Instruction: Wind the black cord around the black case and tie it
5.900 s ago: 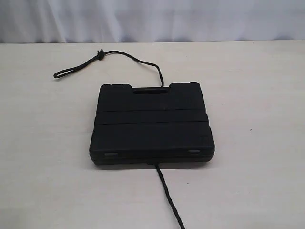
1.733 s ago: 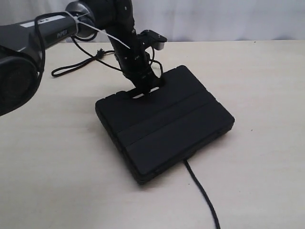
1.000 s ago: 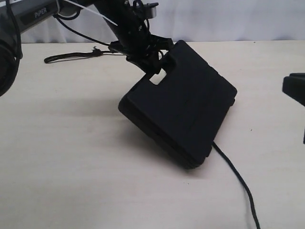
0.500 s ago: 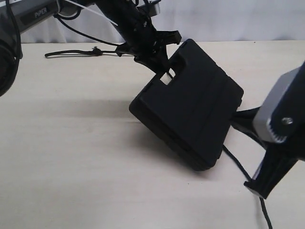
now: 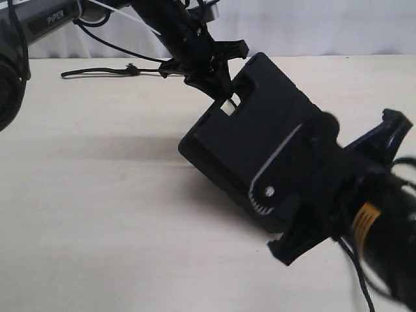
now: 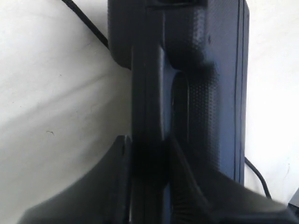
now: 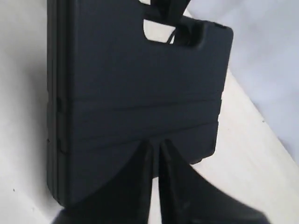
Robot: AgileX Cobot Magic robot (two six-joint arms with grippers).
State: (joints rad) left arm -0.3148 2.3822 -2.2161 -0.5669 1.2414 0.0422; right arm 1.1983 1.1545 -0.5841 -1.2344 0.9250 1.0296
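Note:
The black case [image 5: 260, 130] is tilted up on its latch end, its handle end raised. My left gripper [image 5: 218, 75] is shut on the handle by the slot cutout, and in the left wrist view its fingers [image 6: 122, 172] clamp the case edge [image 6: 205, 93]. The black cord [image 5: 97, 71] lies on the table behind with its knot and loop; its other end trails out below the case [image 5: 354, 270]. My right gripper [image 7: 154, 145] hangs just in front of the lid's lower part [image 7: 135, 84], fingers together with nothing between them.
The blurred right arm [image 5: 383, 227] fills the near right of the exterior view and covers the case's lower corner. The beige table [image 5: 97, 214] stretches to the left and front. A white backdrop [image 5: 312, 26] closes off the far edge.
The left gripper took the case's handle and tilted the case up off the table. In the last half second the right arm swung in leftwards, in front of the case's lower end.

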